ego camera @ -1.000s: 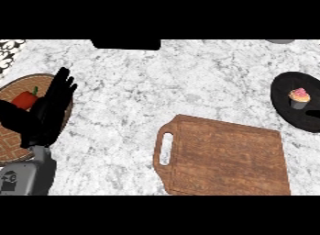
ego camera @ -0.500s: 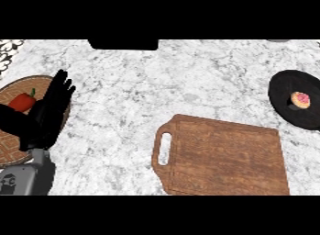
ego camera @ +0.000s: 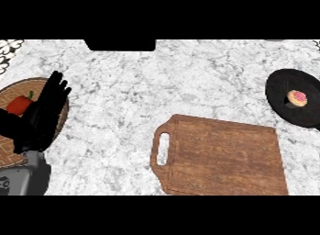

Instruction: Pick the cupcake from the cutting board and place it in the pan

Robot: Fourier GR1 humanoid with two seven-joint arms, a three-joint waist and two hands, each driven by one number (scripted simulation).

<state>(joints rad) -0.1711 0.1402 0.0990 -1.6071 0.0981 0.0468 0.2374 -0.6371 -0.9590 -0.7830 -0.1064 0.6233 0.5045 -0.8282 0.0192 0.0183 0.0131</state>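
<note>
The cupcake (ego camera: 297, 97), with pink frosting, sits inside the black pan (ego camera: 284, 87) at the right edge of the head view. A wooden cutting board (ego camera: 223, 158) with a handle slot lies at the lower middle, with nothing on it. My left hand (ego camera: 41, 117) rests open at the left, fingers up, over the edge of a woven basket. My right hand shows nowhere.
A woven basket (ego camera: 0, 147) at the left holds a red pepper (ego camera: 19, 104). A dark object (ego camera: 119, 44) sits at the counter's far edge. Marble counter (ego camera: 135, 92) lies between the basket and the board.
The view has shifted slightly, so the pan and cupcake sit a little higher and further left. The cupcake now appears seen from above. My left hand has barely moved.
</note>
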